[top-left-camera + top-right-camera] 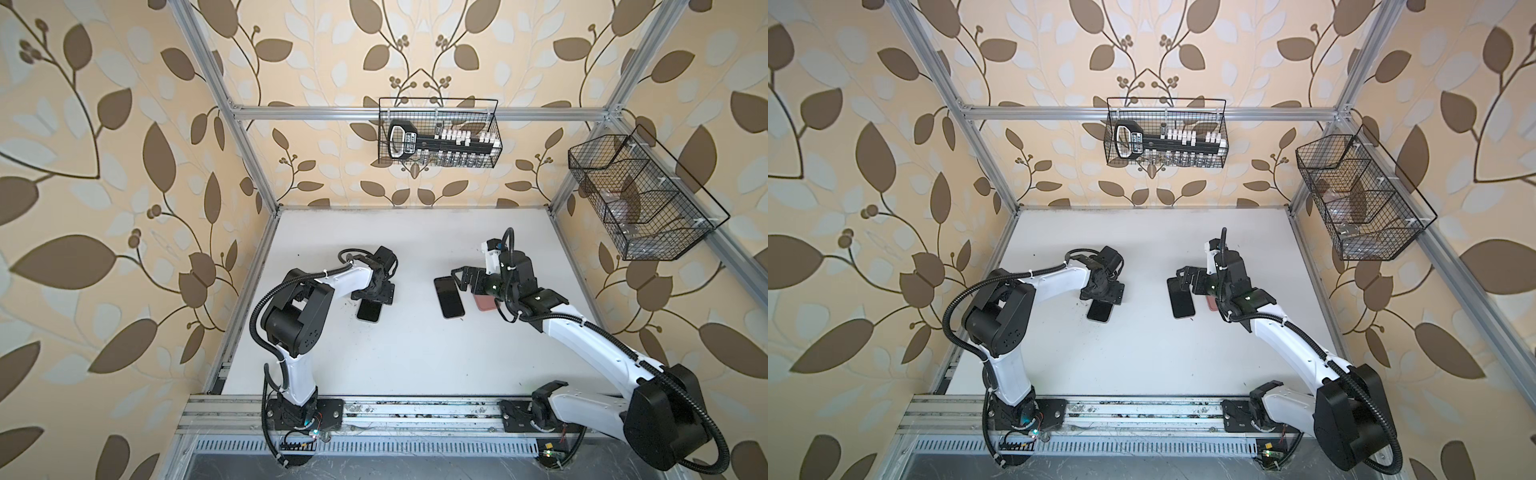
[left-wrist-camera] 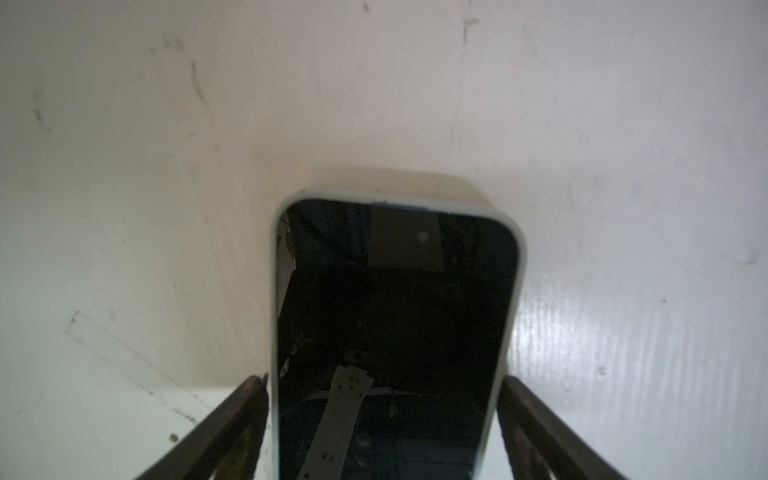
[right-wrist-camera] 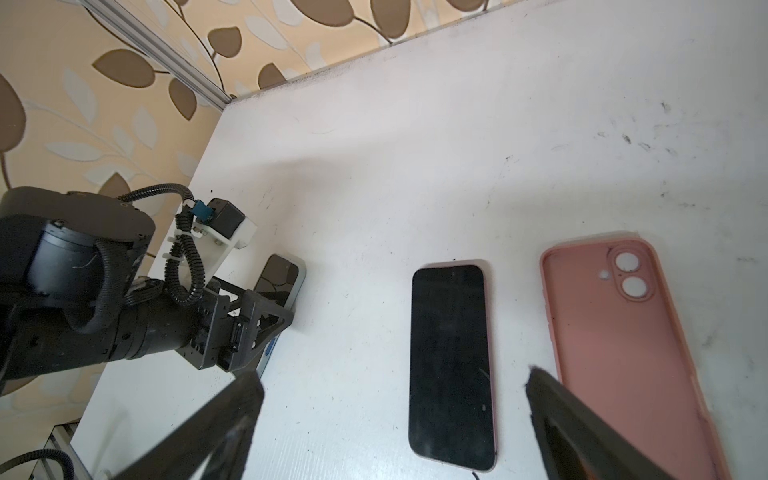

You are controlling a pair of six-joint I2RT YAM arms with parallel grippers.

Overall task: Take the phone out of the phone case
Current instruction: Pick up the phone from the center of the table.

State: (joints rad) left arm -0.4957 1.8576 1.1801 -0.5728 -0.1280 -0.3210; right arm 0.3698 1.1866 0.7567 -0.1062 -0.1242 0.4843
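In both top views the cased phone (image 1: 369,312) lies screen-up on the white surface (image 1: 415,353), left of centre, its upper end hidden under the left gripper (image 2: 383,384). The left wrist view shows why that gripper sits so low. Its two fingers (image 2: 241,403) flank the long edges of the pale case (image 2: 274,291), one seemingly in contact and the other just beside it — whether the phone is actually clamped I cannot tell. Straddling the narrow width is probably meant to pin or lift the phone so the soft rim can be peeled away; the phone sits fully seated in the case. Right of centre in the top views, a bare phone (image 3: 451,361) lies flat with an empty pink case (image 3: 615,353) just beside it. The two are apart, and the case lies inside-up with its camera holes showing — that pair looks finished. The right gripper (image 3: 395,376) hangs above them with its jaws spread wide and nothing between them. It is likely parked clear of the pair, yet near enough to lend a second hold on the pale case.
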